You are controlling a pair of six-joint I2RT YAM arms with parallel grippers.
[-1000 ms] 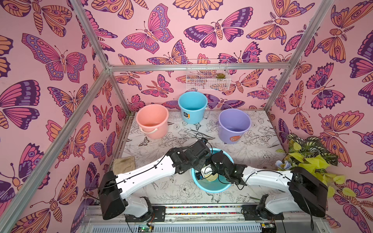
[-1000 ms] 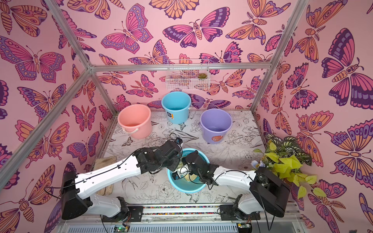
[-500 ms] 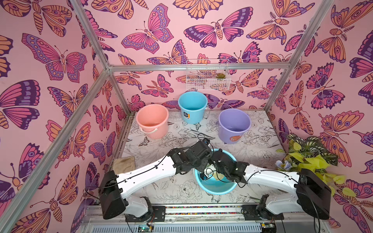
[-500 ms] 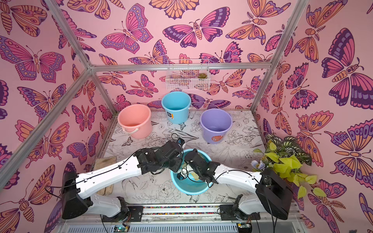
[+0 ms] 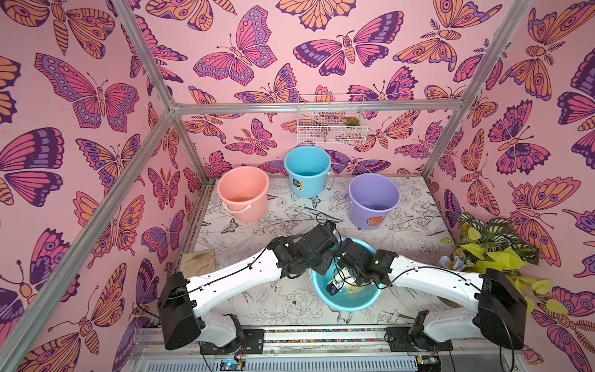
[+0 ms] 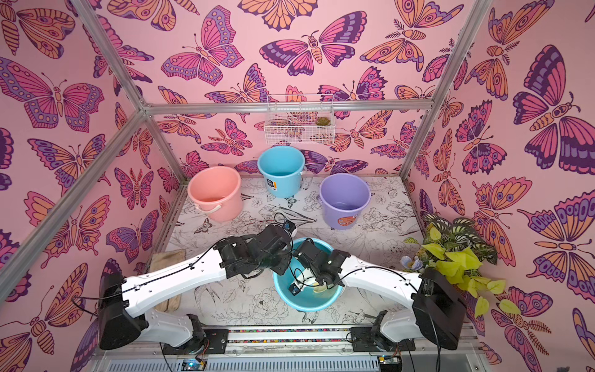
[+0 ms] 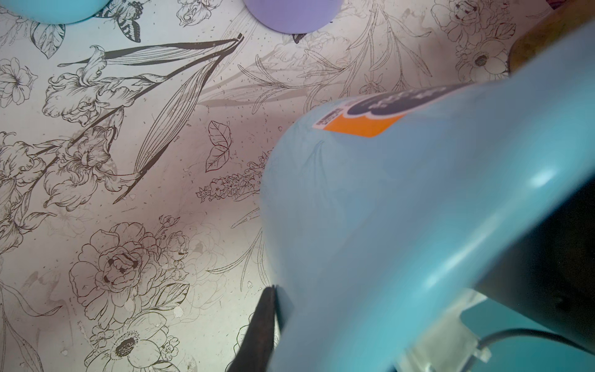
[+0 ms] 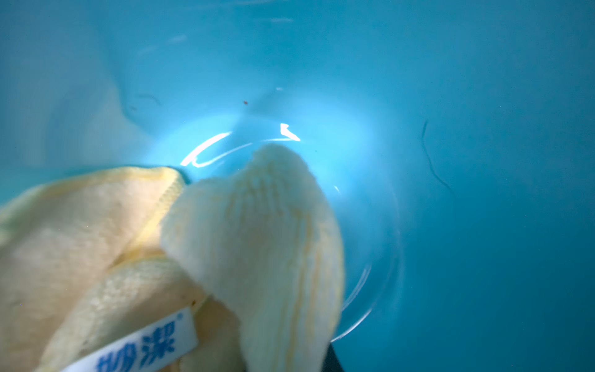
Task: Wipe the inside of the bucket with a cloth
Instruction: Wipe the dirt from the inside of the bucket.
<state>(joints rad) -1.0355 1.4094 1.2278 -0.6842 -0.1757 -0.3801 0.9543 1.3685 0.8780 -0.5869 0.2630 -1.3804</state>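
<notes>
My right tool pinches the cloth inside the bucket as my left tool clamps the bucket's edge; a hard swipe could wrench it free.

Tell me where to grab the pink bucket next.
I'd take the pink bucket by its near rim from above, pinching the wall inside and out. It stands upright with its mouth open, and its white handle lies folded down against the near side.

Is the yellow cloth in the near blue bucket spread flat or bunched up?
Bunched up: in the right wrist view the cloth lies in thick overlapping folds inside the bucket.
</notes>
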